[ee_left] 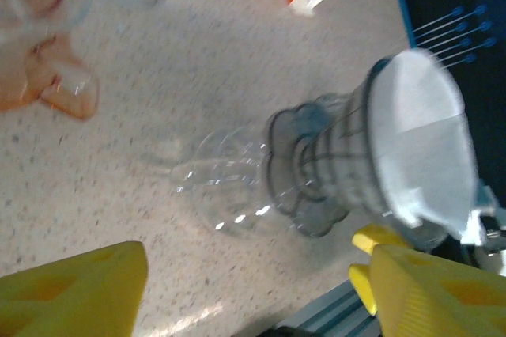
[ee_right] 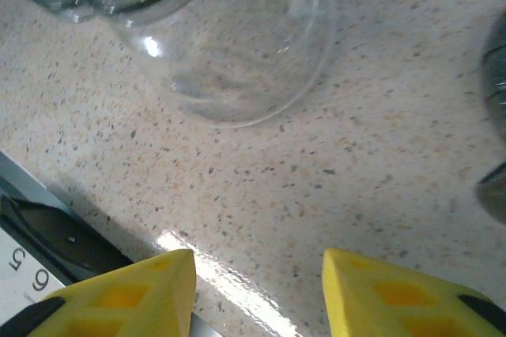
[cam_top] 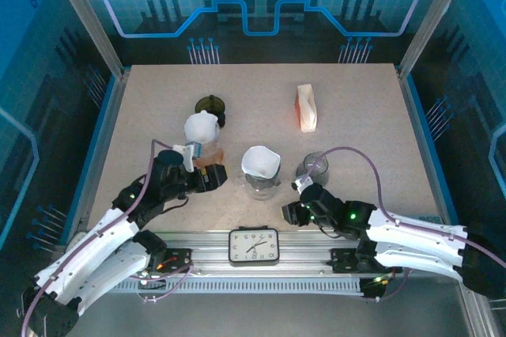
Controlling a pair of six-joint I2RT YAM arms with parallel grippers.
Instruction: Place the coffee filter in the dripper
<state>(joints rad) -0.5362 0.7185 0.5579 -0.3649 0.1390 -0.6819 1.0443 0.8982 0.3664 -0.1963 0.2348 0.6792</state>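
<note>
My left end effector (cam_top: 215, 177), spread and empty, sits just beside the dripper (cam_top: 261, 185) by the worktop's near edge. A careless swing could topple it and dump the coffee filter (cam_top: 261, 161). The right end effector (ee_right: 257, 282) is spread too.

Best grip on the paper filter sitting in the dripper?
Pinch the coffee filter at its top rim, coming down from above. The cone opens upward and its walls lie against the dripper, so only the rim, seemingly slightly proud, leaves room for a finger each side.

Matt white paper coffee filter (ee_left: 419, 123), glossy smoky see-through dripper (ee_left: 328, 159), speckled stone-look table (ee_left: 158, 100) with slight sheen.
</note>
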